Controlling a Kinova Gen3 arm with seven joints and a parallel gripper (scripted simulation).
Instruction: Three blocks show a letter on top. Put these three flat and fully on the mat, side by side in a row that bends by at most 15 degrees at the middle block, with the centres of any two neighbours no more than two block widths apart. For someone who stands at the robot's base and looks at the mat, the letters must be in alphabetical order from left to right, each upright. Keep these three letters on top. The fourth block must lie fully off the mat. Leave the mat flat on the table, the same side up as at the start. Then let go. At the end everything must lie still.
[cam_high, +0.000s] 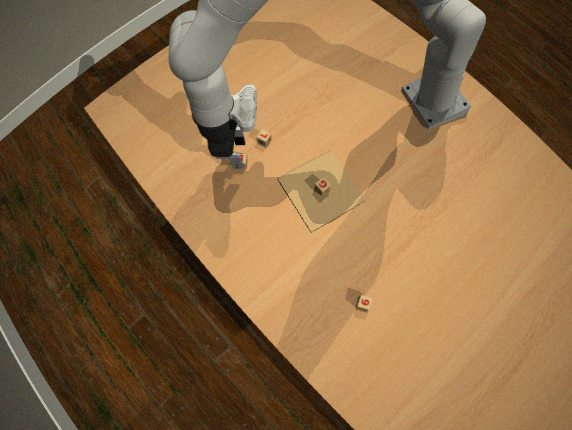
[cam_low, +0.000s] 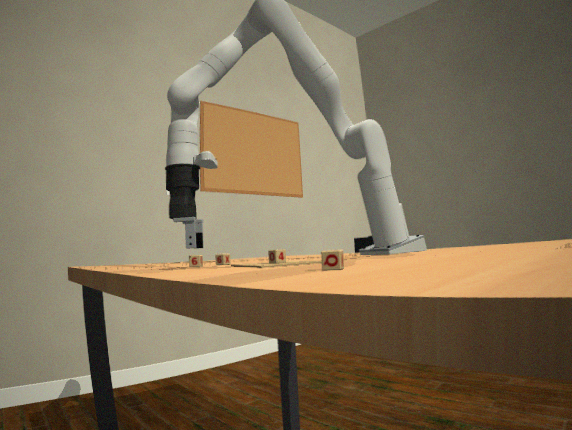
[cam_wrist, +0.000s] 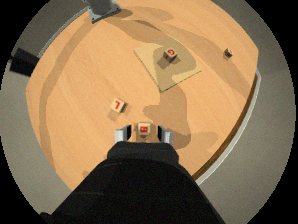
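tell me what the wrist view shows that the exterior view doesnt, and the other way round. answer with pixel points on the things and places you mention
Only wrist: the red letters on top of three blocks, B (cam_wrist: 144, 129), L (cam_wrist: 118, 105) and G (cam_wrist: 170, 54), with B between the two fingers.

Only exterior: the orange board (cam_low: 251, 150) on the wall, the table legs (cam_low: 100, 350) (cam_low: 288, 385), and side faces reading 6, 04 and a ring-like red mark.

Both: all four blocks, the mat (cam_low: 250, 265) (cam_wrist: 150, 57), the robot's base (cam_low: 415, 243) (cam_wrist: 113, 13) and the open gripper (cam_low: 194, 247) (cam_wrist: 144, 130).
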